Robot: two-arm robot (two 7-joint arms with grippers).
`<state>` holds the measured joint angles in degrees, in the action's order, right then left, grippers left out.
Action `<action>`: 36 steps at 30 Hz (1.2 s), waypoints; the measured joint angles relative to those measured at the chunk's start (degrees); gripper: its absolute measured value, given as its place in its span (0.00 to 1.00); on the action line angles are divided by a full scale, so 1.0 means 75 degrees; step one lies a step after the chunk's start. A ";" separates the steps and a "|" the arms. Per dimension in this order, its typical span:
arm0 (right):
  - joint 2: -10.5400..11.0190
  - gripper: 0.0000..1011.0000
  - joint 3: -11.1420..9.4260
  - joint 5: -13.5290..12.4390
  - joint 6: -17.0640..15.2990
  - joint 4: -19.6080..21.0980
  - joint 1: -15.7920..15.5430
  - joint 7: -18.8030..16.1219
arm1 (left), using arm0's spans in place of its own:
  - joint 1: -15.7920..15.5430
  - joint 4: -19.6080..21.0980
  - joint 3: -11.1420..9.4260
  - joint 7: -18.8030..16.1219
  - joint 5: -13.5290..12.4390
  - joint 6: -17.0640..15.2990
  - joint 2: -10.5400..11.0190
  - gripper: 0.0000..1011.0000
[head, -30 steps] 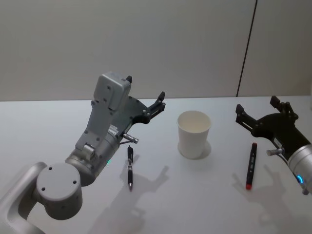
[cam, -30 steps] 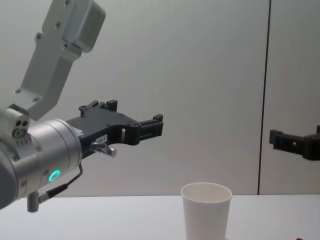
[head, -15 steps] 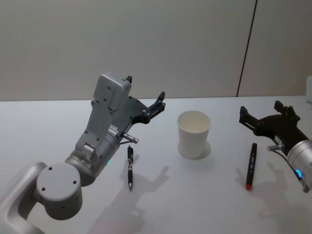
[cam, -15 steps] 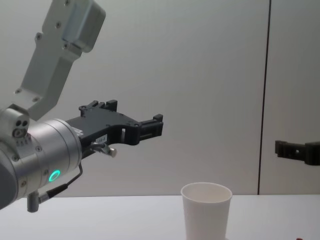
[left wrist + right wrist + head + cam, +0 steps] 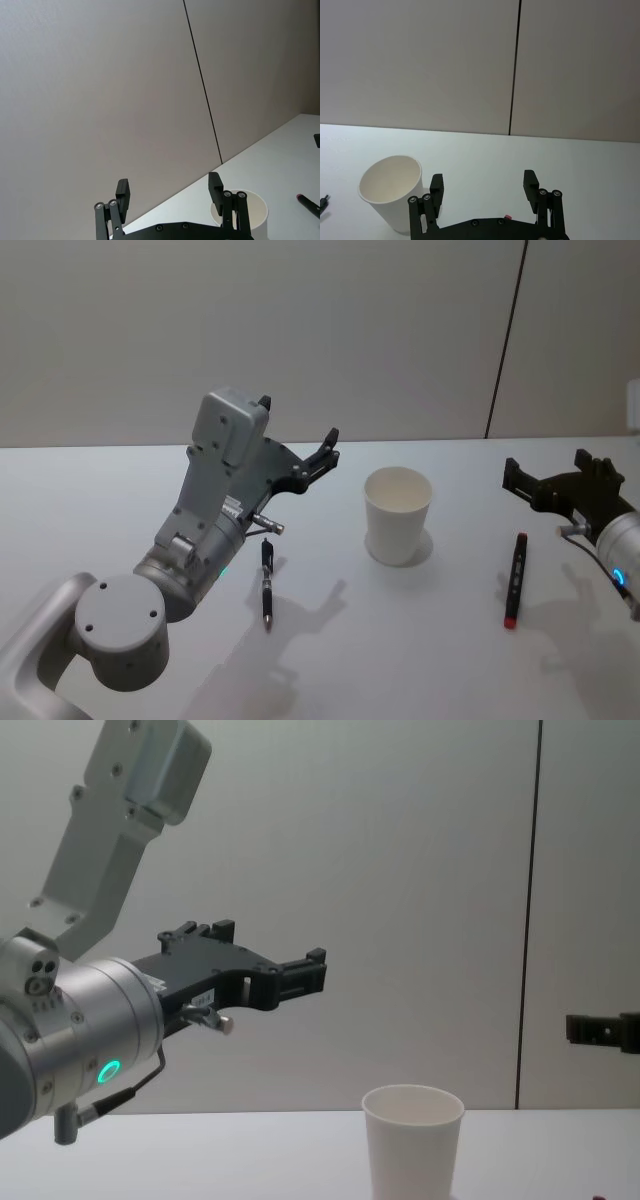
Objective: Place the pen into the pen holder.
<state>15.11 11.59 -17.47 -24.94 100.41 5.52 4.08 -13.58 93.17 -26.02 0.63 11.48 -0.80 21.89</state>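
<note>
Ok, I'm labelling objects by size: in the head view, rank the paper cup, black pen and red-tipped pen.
1. paper cup, plainly largest.
2-3. red-tipped pen and black pen: alike in length, the red-tipped one slightly thicker; too close to rank.

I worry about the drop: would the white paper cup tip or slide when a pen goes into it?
Probably, if hit off-centre. The paper cup looks empty and thin-walled, so likely light. It narrows toward its base, so the black pen leaning on the rim might tip it. The smooth table may let it slide.
</note>
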 joint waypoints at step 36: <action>-0.0575 0.99 0.0017 0.0389 -0.1816 -0.1056 0.1021 0.0167 | 0.0000 0.0000 0.0000 0.0000 0.0000 0.0000 0.0000 0.99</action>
<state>10.80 11.72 -14.55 -38.56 92.48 13.18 5.33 -13.59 93.18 -26.03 0.63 11.48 -0.80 21.89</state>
